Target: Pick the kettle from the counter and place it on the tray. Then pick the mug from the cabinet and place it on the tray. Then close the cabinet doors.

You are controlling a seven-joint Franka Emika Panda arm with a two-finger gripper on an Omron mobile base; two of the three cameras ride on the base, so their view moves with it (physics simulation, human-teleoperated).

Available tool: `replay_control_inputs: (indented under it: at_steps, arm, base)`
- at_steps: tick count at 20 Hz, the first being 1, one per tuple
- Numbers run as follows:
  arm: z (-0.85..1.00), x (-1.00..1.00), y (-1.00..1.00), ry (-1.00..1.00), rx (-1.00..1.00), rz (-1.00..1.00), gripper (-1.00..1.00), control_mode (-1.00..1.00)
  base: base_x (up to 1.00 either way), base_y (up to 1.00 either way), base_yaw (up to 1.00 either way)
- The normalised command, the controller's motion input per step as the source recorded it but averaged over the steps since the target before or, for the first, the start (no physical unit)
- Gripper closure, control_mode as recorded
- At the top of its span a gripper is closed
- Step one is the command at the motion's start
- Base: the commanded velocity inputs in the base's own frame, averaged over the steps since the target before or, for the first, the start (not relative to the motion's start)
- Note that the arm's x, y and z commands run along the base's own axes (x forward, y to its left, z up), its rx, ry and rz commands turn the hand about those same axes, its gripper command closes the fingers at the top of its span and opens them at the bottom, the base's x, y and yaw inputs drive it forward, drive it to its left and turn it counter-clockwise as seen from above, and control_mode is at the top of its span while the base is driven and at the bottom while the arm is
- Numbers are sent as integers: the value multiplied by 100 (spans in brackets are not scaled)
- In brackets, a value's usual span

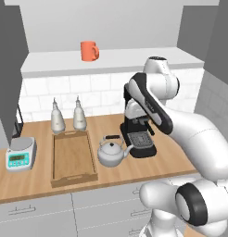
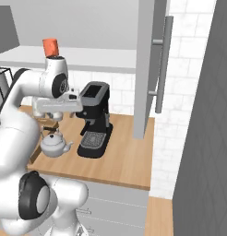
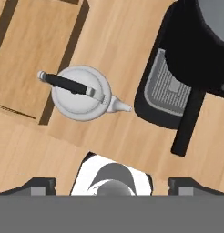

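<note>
Hand (image 3: 112, 184) spread wide above the kettle (image 3: 79, 93); looks rigid, slick metal, so grab its black handle (image 3: 66, 83).

White tiled wall (image 1: 88, 88) behind, grey drawer fronts (image 1: 37, 213) below.

The arm (image 1: 180, 125) is glossy white, built of thick rounded segments with smooth, swollen shells; dark grey to black rings and round end caps mark its joints, one large black disc with a grey centre sitting at the low elbow near the base; a black band curves along the upper link; the tool (image 3: 111, 184) shows two small dark grey finger tips (image 3: 38, 185), blocky and flat-topped, set wide apart.
</note>
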Motion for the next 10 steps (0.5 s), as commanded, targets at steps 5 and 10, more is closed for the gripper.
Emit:
replay_control_inputs:
  at_steps: [5, 10]
  arm:
    - [-27, 0, 40, 18, 0, 22, -100, -100]
    - [-40, 18, 50, 3, -1, 11, -100, -100]
  base:
    - [0, 0, 0]
    - [0, 0, 0]
